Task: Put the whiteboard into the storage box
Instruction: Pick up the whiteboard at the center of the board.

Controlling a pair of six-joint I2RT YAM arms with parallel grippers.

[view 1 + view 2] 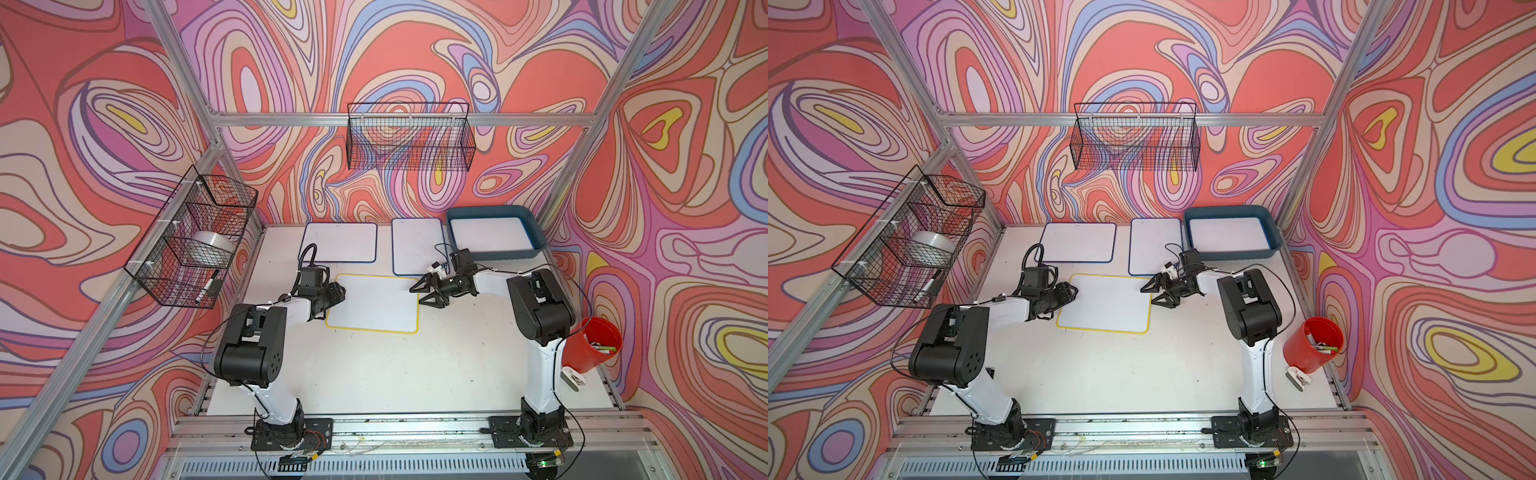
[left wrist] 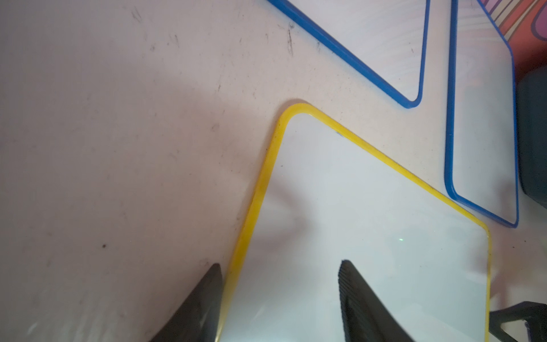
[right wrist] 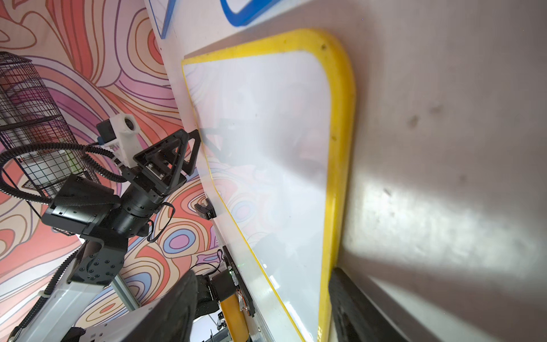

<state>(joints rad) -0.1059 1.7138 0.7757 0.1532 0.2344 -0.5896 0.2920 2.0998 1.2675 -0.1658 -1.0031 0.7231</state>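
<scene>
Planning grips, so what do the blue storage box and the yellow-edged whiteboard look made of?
The storage box looks like moulded plastic, matte teal: rounded corners, flared walls. The yellow-edged whiteboard has a glossy white face mirroring the wall pattern; rim probably plastic.

Glossy yellow-rimmed whiteboard point(image 1: 372, 303) on a matt, scuffed tabletop point(image 1: 395, 374); the storage box point(image 1: 490, 212) looks smooth plastic.

Left gripper point(image 2: 281, 263), right gripper point(image 1: 415, 296): parted (seemingly low).
</scene>
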